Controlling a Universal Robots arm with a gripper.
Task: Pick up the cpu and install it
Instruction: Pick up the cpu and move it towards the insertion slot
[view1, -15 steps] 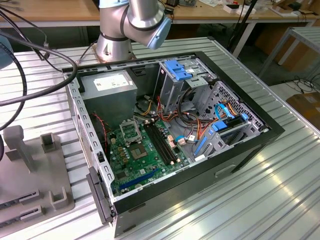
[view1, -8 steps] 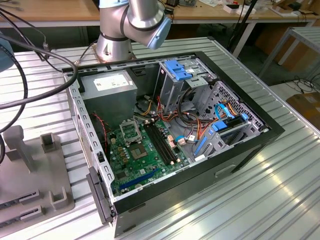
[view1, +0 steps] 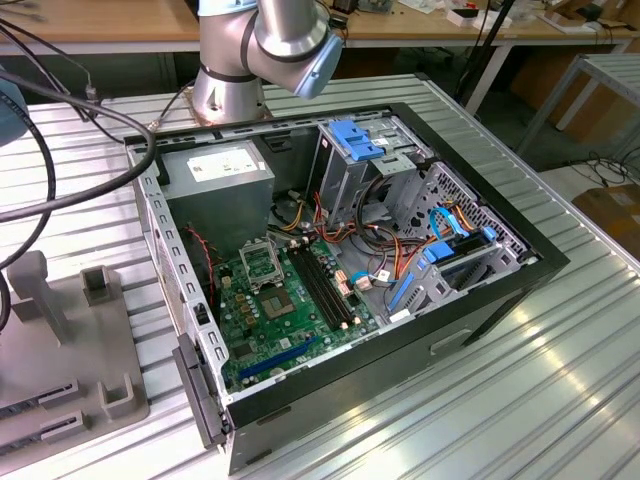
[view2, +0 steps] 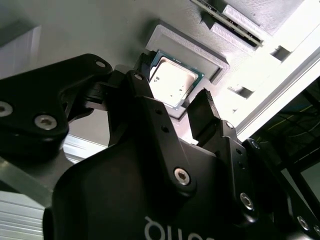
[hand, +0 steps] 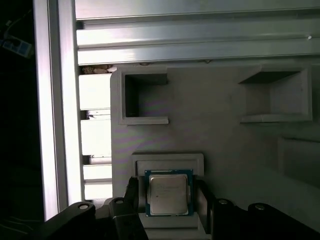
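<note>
The cpu (hand: 169, 192), a flat square chip with a silver top and a thin green rim, lies in a shallow pocket of a grey holder plate (hand: 215, 140). The same cpu (view2: 172, 82) shows bright between the black fingers in the second wrist view. My gripper (hand: 167, 196) hangs just above it, open, with one finger (hand: 131, 194) on each side of the chip and a small gap to each edge. In the second wrist view the gripper (view2: 172, 97) straddles the pocket the same way. The motherboard (view1: 280, 310) with its metal socket frame (view1: 262, 265) lies inside the open computer case (view1: 480, 300).
Two raised grey brackets (hand: 145, 97) stand on the holder plate beyond the cpu. A grey fixture (view1: 60, 330) sits at the exterior view's left of the case. Thick black cables (view1: 90, 180) cross the ribbed metal table (view1: 520, 400). The arm's base (view1: 230, 80) rises behind the case.
</note>
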